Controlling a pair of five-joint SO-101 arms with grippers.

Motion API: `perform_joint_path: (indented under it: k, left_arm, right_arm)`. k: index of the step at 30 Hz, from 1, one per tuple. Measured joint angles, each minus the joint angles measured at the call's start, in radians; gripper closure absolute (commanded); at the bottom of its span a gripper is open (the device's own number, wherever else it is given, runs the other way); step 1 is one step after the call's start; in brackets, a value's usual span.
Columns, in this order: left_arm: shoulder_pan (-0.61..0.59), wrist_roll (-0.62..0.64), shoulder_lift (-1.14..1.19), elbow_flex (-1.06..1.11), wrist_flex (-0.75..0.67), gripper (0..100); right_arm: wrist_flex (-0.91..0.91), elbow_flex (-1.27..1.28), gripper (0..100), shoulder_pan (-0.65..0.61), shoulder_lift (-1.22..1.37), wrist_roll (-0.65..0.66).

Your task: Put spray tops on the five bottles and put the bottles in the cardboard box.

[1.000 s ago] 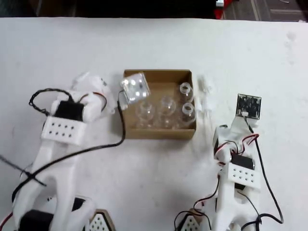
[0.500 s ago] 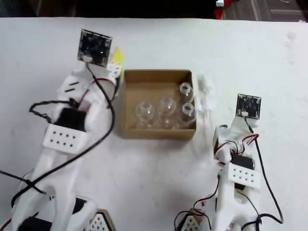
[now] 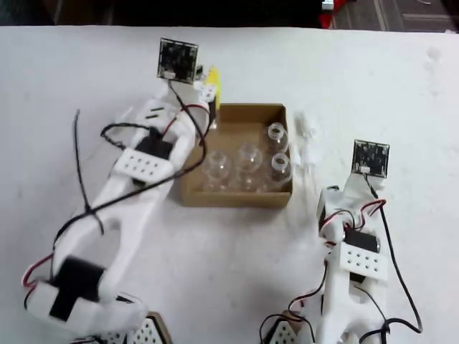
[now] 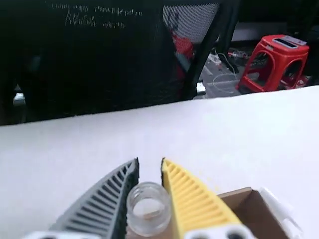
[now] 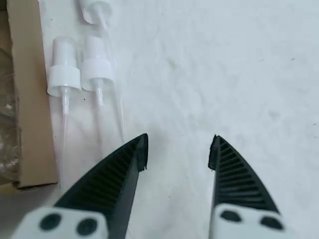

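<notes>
Checking feeds. Left gripper (image 4: 149, 163) is clenched on a bottle (image 4: 147, 208). The bottle is clear, round and smooth-walled, with an open neck and no spray top fitted. It sits pinched between two ribbed, wedge-shaped fingers (image 4: 192, 196), one grey and one yellow.

In the high view the left arm (image 3: 143, 179) runs diagonally from the table's near-left corner toward mid-table. Its yellow finger ends at the box corner that faces the far and left edges. I can't tell whether the bottle hangs over the inside of the box or just outside the wall.

Cardboard box (image 3: 237, 198): brown, shallow, roughly square, open top. It sits mid-table between the two arms. Four more bottles (image 3: 249, 158) stand upright inside, all clear with rounded bodies and bare open necks. Three are in a row along the wall toward the near edge, and the fourth is behind the one nearest the right edge.

Spray tops (image 5: 64, 74): white plastic collars with thin clear dip tubes. They lie flat on the table just beside the box wall that faces the right edge. Two lie parallel side by side, and a third is farther along the same wall.

Right gripper (image 5: 177, 147): released, black ribbed fingers spread wide with nothing between them. It sits over bare table near the tube ends of the tops.

Table (image 3: 401, 86): white, matte, faintly grainy.
</notes>
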Motion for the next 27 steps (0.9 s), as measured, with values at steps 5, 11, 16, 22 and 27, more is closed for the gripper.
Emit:
perform_joint_path:
  k: [5, 11, 16, 22, 27]
  left_arm:
    - [-0.006, 0.011, 0.071, -0.009, 0.000, 98]
    - [-0.032, 0.011, 0.143, -0.018, -0.043, 98]
    - [-0.032, 0.011, 0.244, -0.018, -0.147, 98]
    - [-0.032, 0.011, 0.259, -0.018, -0.175, 97]
    - [-0.054, 0.011, 0.259, -0.018, -0.180, 95]
  right_arm:
    - [0.000, 0.000, 81.8, 0.000, 0.000, 0.000]
    - [0.000, 0.000, 81.8, 0.000, 0.000, 0.000]
    - [0.000, 0.000, 81.8, 0.000, 0.000, 0.000]
    - [0.000, 0.000, 81.8, 0.000, 0.000, 0.000]
    - [0.000, 0.000, 81.8, 0.000, 0.000, 0.000]
